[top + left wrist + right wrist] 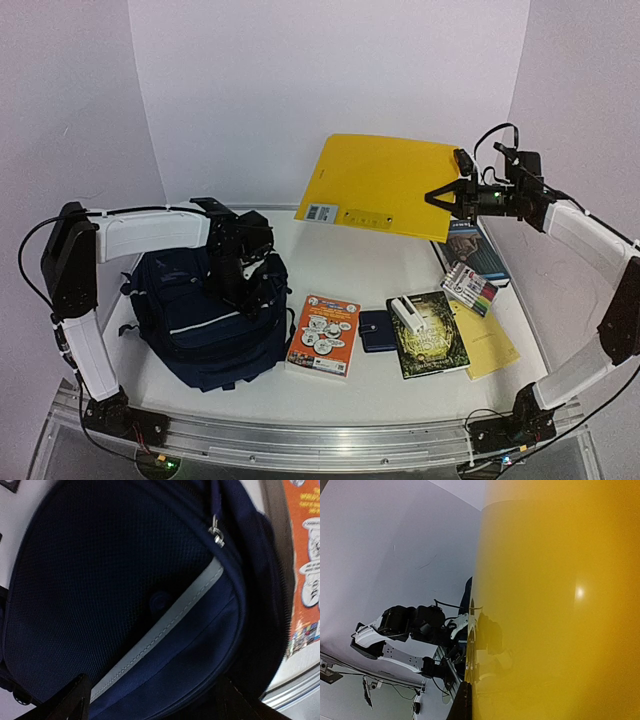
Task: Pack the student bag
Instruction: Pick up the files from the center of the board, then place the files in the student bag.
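Note:
The student bag (205, 325), navy with thin white stripes, lies at the left of the table. My left gripper (255, 278) hovers over its upper right part. In the left wrist view the bag's fabric (125, 580), a white stripe (165, 630) and a zipper pull (216, 530) fill the frame, and my left gripper (155, 710) is open with its fingers (65, 702) wide apart just above the fabric. My right gripper (445, 197) is shut on the right edge of a yellow folder (385, 185), held in the air over the back of the table. The folder (560, 605) fills half the right wrist view.
An orange book (323, 334), a small navy wallet (376, 330), a dark green book (428, 335) with a white object (405, 313) on it, a yellow sheet (490, 345), a marker pack (470, 288) and a dark book (475, 250) lie right of the bag.

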Action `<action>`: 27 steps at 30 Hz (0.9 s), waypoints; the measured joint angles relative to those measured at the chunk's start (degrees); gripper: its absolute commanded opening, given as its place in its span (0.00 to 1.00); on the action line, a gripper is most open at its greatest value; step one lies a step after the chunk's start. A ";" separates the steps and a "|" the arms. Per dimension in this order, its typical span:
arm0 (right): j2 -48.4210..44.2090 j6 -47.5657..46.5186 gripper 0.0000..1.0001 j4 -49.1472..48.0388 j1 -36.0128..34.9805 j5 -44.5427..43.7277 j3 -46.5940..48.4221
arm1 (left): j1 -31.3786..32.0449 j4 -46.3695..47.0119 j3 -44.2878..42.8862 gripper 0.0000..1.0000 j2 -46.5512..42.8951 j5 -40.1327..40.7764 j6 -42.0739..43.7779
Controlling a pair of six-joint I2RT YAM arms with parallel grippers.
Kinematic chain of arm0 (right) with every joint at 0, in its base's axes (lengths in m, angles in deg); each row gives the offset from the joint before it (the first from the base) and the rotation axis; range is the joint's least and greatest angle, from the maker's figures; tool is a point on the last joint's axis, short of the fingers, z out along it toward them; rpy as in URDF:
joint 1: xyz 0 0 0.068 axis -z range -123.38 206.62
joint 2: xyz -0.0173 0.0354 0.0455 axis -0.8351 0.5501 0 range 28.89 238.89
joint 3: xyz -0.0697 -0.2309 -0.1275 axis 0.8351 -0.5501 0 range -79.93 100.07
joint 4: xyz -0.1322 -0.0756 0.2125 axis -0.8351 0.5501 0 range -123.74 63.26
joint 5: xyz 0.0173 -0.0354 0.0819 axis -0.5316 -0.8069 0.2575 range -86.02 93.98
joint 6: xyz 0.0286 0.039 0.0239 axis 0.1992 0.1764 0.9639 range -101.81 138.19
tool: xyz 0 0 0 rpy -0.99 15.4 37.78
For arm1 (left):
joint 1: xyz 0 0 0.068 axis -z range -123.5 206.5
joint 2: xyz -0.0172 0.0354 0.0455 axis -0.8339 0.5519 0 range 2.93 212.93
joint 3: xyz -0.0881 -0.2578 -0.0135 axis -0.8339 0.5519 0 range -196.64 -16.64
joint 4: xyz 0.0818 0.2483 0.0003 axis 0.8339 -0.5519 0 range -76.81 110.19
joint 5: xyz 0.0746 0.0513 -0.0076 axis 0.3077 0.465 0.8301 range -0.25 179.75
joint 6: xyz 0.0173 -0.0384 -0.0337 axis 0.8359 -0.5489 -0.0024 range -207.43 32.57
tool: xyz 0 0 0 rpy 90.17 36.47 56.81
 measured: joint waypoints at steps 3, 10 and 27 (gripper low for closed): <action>-0.02 0.00 0.00 0.04 0.34 0.00 0.00 | 0.13 -1.95 -0.11 0.82 2.51 -0.03 1.57; -0.02 -0.02 0.00 0.13 1.14 -0.02 -0.02 | -0.99 -1.92 -2.75 0.53 10.43 -2.90 3.96; -0.02 -0.04 0.00 0.44 1.68 -1.07 -1.51 | -18.48 12.42 -32.76 0.71 28.16 -11.85 -2.04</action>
